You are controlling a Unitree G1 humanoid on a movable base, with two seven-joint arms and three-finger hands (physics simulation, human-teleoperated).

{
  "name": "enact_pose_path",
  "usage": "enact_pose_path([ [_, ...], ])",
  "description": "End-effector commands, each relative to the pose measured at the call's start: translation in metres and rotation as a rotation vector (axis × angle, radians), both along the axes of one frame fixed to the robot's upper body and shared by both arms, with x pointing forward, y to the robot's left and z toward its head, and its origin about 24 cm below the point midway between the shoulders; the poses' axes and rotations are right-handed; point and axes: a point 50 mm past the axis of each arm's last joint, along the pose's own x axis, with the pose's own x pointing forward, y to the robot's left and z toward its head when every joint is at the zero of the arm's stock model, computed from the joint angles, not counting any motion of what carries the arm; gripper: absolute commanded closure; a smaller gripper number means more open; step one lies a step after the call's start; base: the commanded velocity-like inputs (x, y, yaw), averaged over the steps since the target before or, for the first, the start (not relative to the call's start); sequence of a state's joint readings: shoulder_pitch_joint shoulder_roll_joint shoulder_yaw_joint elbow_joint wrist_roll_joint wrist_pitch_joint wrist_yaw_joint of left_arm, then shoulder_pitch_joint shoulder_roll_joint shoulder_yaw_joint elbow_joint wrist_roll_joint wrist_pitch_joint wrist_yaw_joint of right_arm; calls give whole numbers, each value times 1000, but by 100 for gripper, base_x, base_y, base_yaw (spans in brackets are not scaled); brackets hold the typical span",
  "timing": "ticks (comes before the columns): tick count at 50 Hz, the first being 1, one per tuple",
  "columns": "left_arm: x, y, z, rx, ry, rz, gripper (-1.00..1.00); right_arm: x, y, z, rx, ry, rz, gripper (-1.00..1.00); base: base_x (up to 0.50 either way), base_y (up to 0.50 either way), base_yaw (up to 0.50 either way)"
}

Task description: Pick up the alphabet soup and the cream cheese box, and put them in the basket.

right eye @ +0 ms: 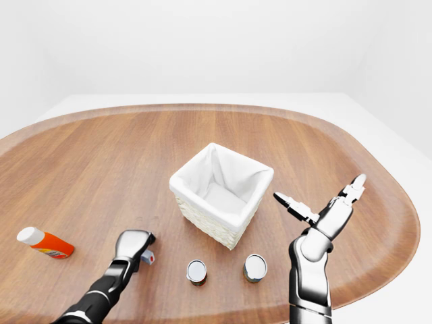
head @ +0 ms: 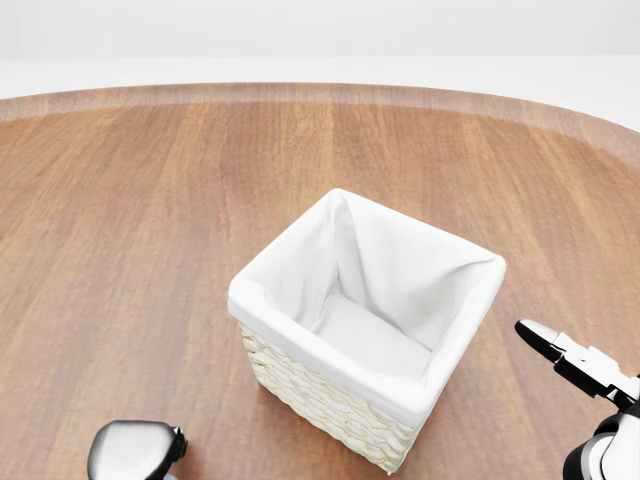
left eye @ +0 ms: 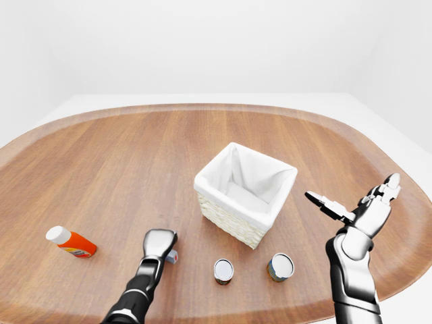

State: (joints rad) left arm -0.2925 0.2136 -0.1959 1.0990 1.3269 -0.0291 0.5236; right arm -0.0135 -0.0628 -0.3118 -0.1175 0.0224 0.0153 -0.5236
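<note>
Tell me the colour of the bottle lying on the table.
Orange with a white cap: the bottle, clearest in the left-eye view.

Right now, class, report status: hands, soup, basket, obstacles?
Left robot hand down over a small box, grip unclear. Right robot hand open, raised. Basket empty. Two cans beside it.
</note>
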Motion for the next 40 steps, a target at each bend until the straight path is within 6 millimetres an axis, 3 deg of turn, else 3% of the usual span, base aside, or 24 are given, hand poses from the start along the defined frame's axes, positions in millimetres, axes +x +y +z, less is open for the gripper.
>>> enact_pose_path([
  [1,-62,14,-23,45,75,44,100,0,0,0,0,0,1,-100,0,0,0],
  [13,-62,14,-12,40,-5,60,100,-1,0,0,2,-1,0,-100,0,0,0],
  [40,-43,22,46,-95,-318,161,100,0,0,0,3,4,0,-100,0,0,0],
])
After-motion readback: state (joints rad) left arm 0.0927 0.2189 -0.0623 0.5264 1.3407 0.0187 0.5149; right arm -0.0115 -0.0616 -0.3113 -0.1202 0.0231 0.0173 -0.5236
